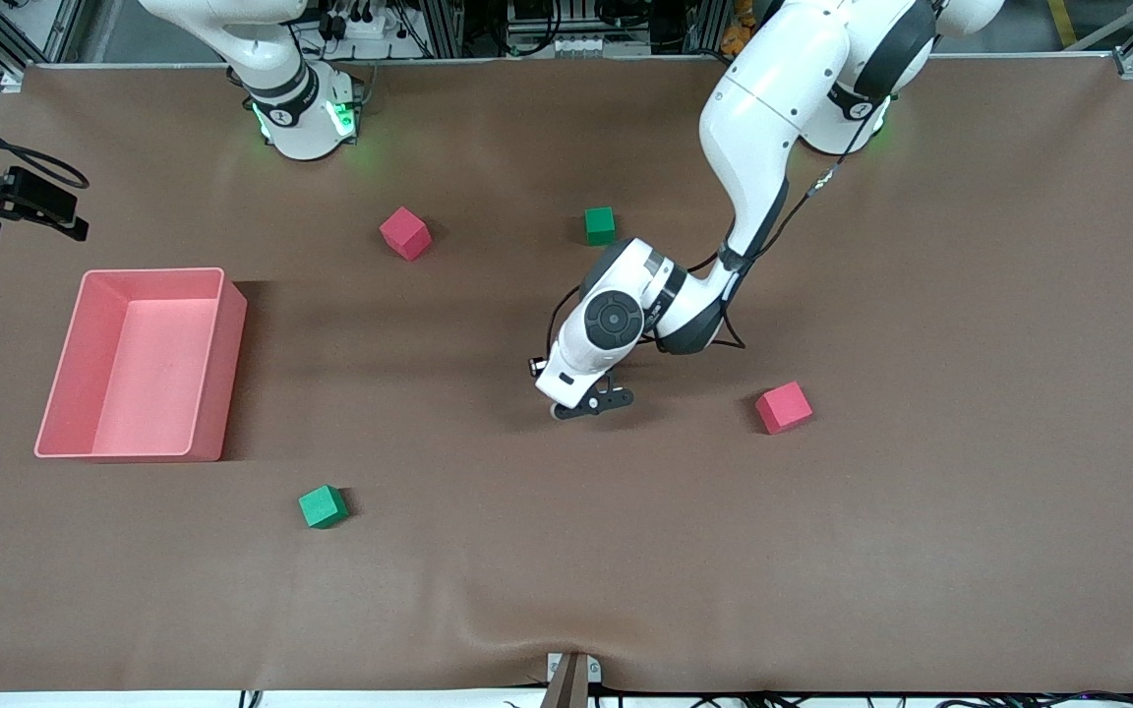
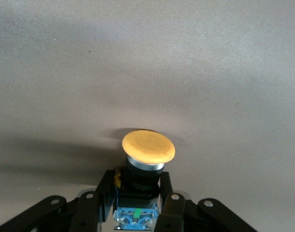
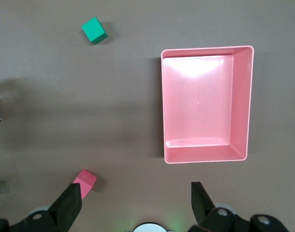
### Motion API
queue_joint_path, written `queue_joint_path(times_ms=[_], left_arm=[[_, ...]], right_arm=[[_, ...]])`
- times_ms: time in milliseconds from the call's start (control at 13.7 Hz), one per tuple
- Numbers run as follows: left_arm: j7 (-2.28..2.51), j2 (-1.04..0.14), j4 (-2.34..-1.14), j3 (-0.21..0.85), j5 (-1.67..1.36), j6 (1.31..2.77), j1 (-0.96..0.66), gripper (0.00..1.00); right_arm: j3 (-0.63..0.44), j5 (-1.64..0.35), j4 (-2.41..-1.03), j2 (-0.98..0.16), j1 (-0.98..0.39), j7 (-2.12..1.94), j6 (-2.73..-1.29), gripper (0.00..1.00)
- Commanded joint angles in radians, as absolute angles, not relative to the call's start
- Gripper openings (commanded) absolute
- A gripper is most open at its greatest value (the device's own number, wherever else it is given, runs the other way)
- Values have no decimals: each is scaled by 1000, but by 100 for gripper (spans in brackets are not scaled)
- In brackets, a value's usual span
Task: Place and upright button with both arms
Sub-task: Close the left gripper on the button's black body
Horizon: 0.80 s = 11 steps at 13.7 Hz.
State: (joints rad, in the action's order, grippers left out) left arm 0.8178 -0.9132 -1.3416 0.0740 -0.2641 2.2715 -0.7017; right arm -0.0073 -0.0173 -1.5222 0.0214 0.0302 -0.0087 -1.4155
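The button has a round orange cap, a black body and a bluish end. My left gripper is shut on its black body, one finger on each side, with the cap pointing away from the wrist. In the front view the left gripper is low over the middle of the brown mat, and its hand hides the button. My right gripper is open and empty, high over the mat near the right arm's base. It is at the left edge of the front view.
A pink bin stands toward the right arm's end and also shows in the right wrist view. Two red cubes and two green cubes lie scattered on the mat.
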Motion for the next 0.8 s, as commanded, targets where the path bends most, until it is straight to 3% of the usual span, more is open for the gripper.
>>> queue_joint_path(times_ms=[0,146,729], left_arm=[[825,-913,-1336,69,-282,2241,-707,10],[825,-902,-1332,69,-282,2215,-701,0],[929,-819,-1331,58,-168,2191,-716,0]], right_arm=[[-11,-31,-1543,37,29,-5,-1413,100],[-11,-31,-1543,37,28,-3,-1416,100],[-9,-31,-1545,34,28,-3,-1417,100]])
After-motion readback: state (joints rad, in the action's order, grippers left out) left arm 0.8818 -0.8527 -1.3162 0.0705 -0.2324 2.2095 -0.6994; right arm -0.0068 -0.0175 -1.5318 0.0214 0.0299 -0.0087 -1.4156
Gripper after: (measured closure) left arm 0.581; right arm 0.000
